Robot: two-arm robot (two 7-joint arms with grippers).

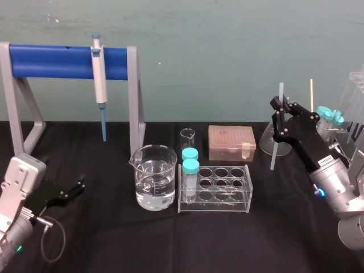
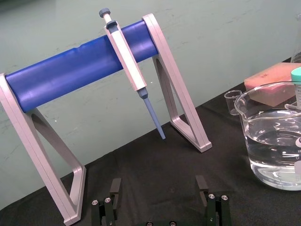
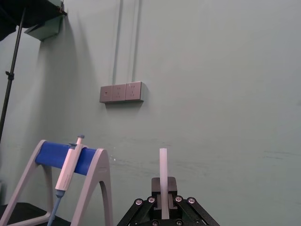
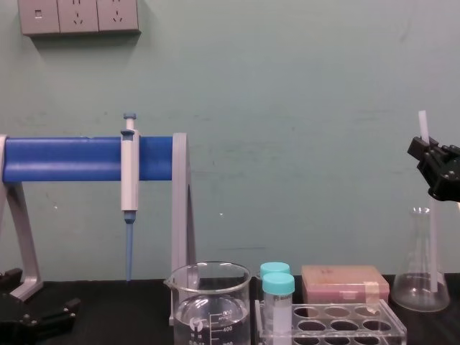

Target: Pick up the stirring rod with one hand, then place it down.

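The left pincer lies low on the black worktop, its fingers spread and empty. Further right stand the beaker and the tube rack. At the right, the right pincer is clamped on the stirring rod, which is raised almost upright just before the flask.

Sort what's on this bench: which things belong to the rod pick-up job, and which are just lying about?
In the job: stirring rod, clamped in the right gripper.

Lying about: beaker of water, pipette on its blue stand, tube rack with two capped tubes, pink box, flask. The left gripper rests open at the near left, idle.
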